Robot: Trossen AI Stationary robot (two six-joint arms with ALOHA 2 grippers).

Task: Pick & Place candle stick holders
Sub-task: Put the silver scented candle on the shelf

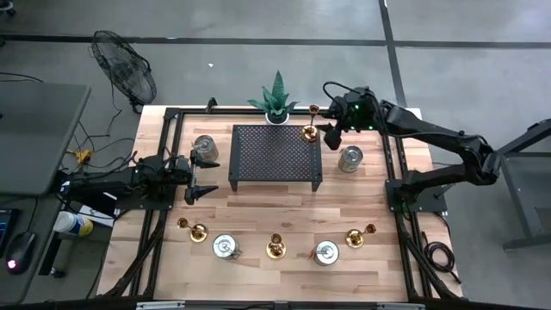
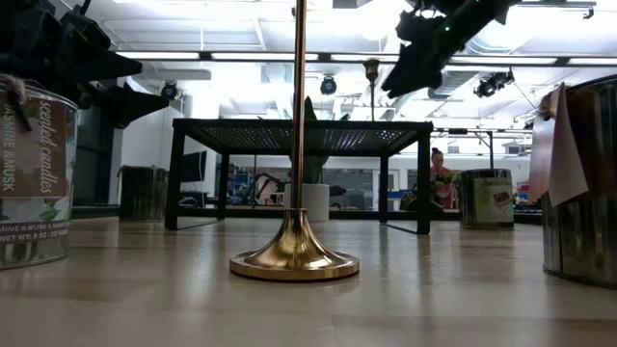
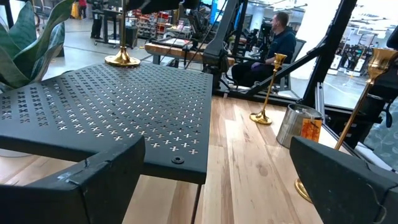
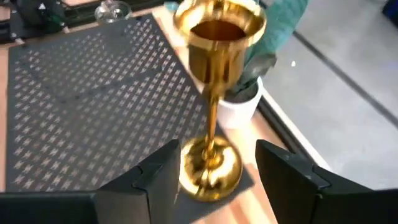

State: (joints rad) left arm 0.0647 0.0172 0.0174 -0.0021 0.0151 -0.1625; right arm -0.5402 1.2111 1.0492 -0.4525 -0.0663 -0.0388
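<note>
— Candle stick holders: where do they stand?
— One brass holder (image 1: 310,131) stands on the far right corner of the black rack (image 1: 275,155). My right gripper (image 4: 214,171) is just beside it, fingers spread, not gripping.
— And the rest?
— Still on the table (image 1: 258,215): several along the near edge (image 1: 275,248). I judge we've barely begun. My left gripper (image 1: 200,178) waits beside the rack, released.

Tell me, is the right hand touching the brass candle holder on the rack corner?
Apart. The right wrist view shows the right hand open, a gap between it and the brass candle holder standing on the black rack.
</note>
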